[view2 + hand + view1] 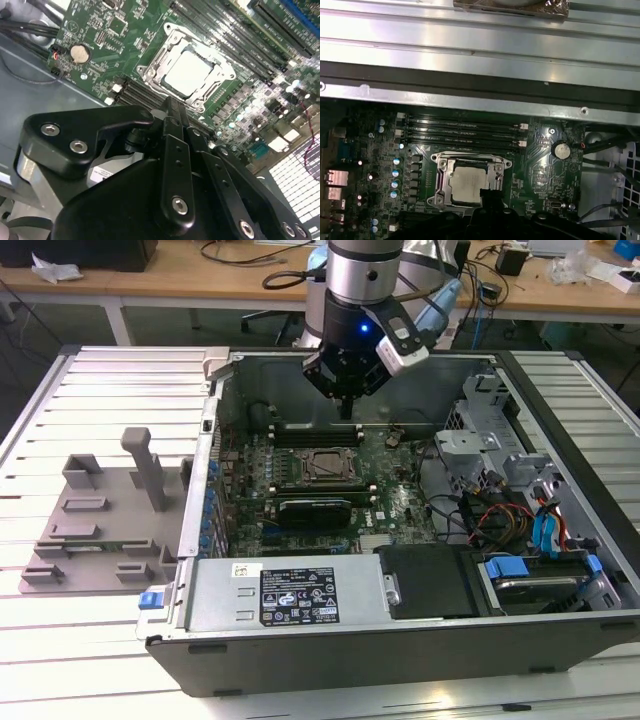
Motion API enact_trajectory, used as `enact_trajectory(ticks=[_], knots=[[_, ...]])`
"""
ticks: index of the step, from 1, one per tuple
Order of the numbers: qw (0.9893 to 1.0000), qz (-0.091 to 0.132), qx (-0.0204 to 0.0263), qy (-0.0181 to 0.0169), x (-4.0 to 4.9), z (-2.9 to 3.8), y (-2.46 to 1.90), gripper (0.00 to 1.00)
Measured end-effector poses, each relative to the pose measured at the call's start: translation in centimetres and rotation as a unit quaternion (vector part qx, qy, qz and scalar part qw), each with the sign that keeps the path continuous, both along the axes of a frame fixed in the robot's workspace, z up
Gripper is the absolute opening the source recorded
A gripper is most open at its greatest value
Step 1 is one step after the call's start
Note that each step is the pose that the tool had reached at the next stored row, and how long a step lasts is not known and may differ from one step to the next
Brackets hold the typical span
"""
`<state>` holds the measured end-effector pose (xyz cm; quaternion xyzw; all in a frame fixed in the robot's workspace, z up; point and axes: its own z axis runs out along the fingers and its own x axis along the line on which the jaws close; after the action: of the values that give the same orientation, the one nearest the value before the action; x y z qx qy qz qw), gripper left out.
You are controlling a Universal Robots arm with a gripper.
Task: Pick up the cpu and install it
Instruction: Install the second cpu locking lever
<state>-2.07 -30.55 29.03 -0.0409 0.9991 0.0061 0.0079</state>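
Your arm hangs over the open computer case (400,620), its gripper (346,408) poised above the motherboard (400,502) near the case's far wall in the exterior view. The gripper's fingers (176,131) are drawn together into a narrow point in the second wrist view, with nothing between them.

The cpu (466,186) already sits in its socket frame (469,181) on the board, silvery top plate facing up; in the first wrist view, a dark fingertip edges over the cpu's corner. In the second wrist view the cpu (189,74) lies just beyond the fingertips, ringed by the metal frame (150,70). In the exterior view the socket (322,468) lies just short of the gripper, toward the camera.

Long memory slots (462,131) run beside the socket, and a round coin battery (562,150) sits on the board close by.

A black sticker (297,596) with dense white print and small logos covers the metal housing at the case's near edge; you cannot read its wording from here. A smaller label (247,569) sits at its upper corner.

On the slatted surface (60,640), at the exterior view's left, a grey plastic tray (100,530) stands right beside the case. Blue-tabbed drive fittings (545,570) show at the exterior view's right.
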Motion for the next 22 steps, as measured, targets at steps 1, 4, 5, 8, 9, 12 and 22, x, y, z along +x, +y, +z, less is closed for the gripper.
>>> enact_trajectory(ticks=[1,4,5,8,9,12,22], knots=[[1.0,0.0,0.0,0.0,0.0,0.0,-0.24,0.11],[1.0,0.0,0.0,0.0,-0.04,-0.02,-2.22,0.11],[1.0,0.0,0.0,0.0,-0.04,-0.03,-2.45,0.11],[1.0,0.0,0.0001,0.0,-0.05,-0.1,-3.85,0.11],[1.0,0.0,0.0002,0.0,-0.05,-0.12,-4.27,0.11],[1.0,0.0,0.0002,0.0,-0.05,-0.17,-4.81,0.11],[1.0,0.0,0.0002,0.0,-0.05,-0.32,-6.48,0.11]])
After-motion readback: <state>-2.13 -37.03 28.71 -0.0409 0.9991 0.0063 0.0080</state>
